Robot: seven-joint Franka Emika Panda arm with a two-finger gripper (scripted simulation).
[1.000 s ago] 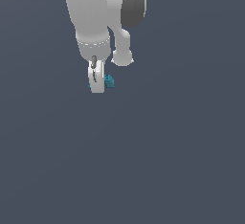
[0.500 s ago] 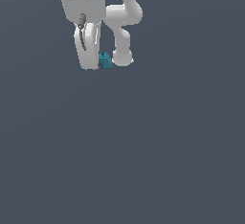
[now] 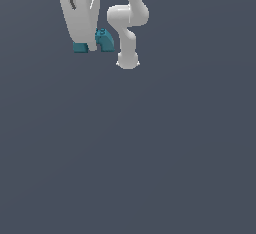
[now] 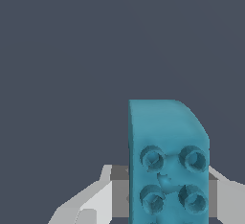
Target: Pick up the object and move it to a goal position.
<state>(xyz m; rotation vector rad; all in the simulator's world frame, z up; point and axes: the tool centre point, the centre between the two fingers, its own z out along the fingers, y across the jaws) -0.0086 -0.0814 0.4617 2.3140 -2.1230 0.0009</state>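
The object is a teal-blue block with a rounded corner. It hangs in the air high at the exterior view's left, and its other end pokes out past the finger. My white gripper is shut on it and covers its middle. In the wrist view the object stands close up, showing several round studs and one curved upper corner. The white fingers sit on either side of its lower part. No goal marker shows in either view.
The arm's white links and round base stand just to the exterior view's right of the gripper. A plain dark grey floor fills everything else in view.
The gripper, still holding the object, has risen and drifted slightly to the exterior view's left. It now looks much larger, so it is nearer the camera.
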